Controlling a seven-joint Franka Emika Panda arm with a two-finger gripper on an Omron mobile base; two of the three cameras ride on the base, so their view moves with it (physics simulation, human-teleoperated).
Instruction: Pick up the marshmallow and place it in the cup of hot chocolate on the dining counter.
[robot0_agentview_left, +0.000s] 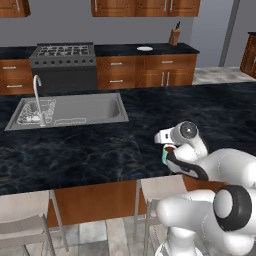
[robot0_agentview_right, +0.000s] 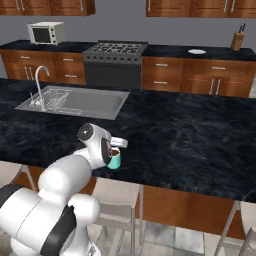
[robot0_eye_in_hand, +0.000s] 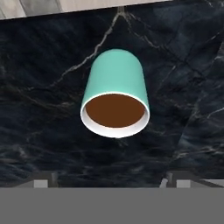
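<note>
the cup of hot chocolate (robot0_eye_in_hand: 115, 94) stood on the black desk (robot0_agentview_left: 90, 150), near its front edge and well away from the sink (robot0_agentview_left: 70, 111). the tool (robot0_eye_in_hand: 109, 181) hung right over the cup, open wide, holding nothing. brown drink filled the cup. i could not see the marshmallow.

Teal cup (robot0_eye_in_hand: 116, 78) with a white rim, dark brown liquid inside, on a black counter (robot0_eye_in_hand: 39, 131) with white veins.
</note>
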